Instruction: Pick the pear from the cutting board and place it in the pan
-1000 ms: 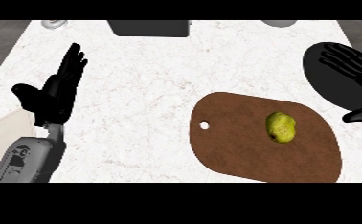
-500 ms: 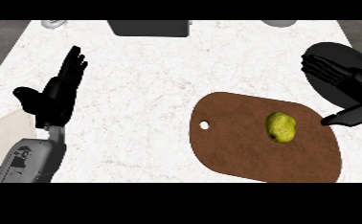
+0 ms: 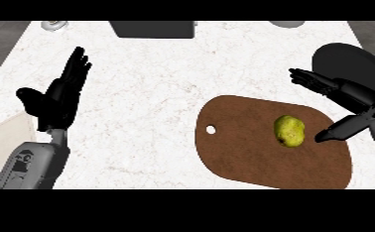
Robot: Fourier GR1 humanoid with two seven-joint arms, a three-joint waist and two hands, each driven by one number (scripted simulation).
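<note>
A yellow-green pear [image 3: 290, 131] lies on the right half of the brown cutting board [image 3: 249, 156], which has a small hole near its left edge. My right hand [image 3: 346, 95] hovers open just right of the pear, fingers pointing left above it and thumb [image 3: 336, 131] reaching toward its right side, not touching it. Behind that hand the black pan [image 3: 344, 58] sits at the right edge, partly hidden by the hand. My left hand [image 3: 58, 97] rests open at the left, fingers up, far from the board.
A dark grey box-like object [image 3: 154, 29] stands at the counter's back edge. A small round metal item [image 3: 53, 25] is at the back left, and a grey rounded item [image 3: 287, 24] at the back right. White marbled counter [image 3: 147, 102] lies between my hands.
My right hand has come down and leftward from over the pan toward the pear, uncovering part of the pan. The left hand and the pear have not moved.
</note>
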